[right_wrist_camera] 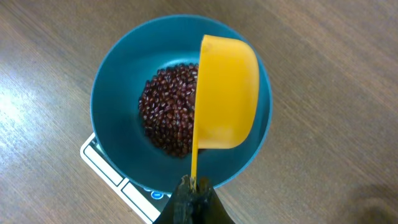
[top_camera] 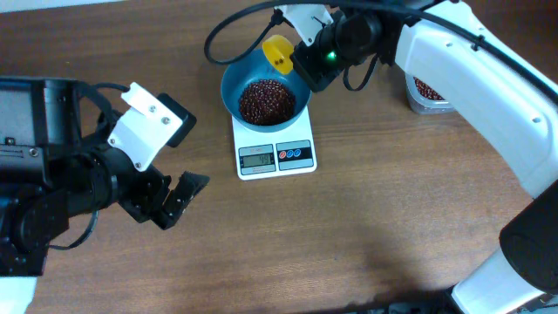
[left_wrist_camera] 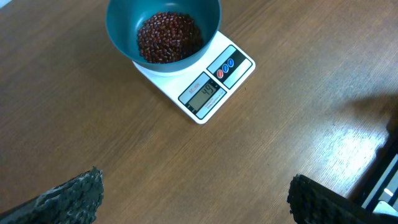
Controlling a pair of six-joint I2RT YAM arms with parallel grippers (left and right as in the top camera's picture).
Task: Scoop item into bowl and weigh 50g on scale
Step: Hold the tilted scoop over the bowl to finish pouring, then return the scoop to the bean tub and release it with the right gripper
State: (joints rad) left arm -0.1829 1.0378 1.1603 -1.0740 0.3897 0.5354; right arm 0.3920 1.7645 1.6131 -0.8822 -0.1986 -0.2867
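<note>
While scoop (right_wrist_camera: 227, 93) hangs tipped over bowl (top_camera: 231, 92), pinched by its handle in right gripper (right_wrist_camera: 193, 190), beans (top_camera: 266, 100) lie heaped in that bowl, atop scale (top_camera: 277, 157); left gripper (top_camera: 180, 199) spread wide, empty; filling likely near done; display (left_wrist_camera: 202, 94) digits unclear, target unconfirmed.

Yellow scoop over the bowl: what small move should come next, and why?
Probably lift the yellow scoop clear of the bowl: the right gripper holds it tipped on its side above the beans, and the scale can then be read.
</note>
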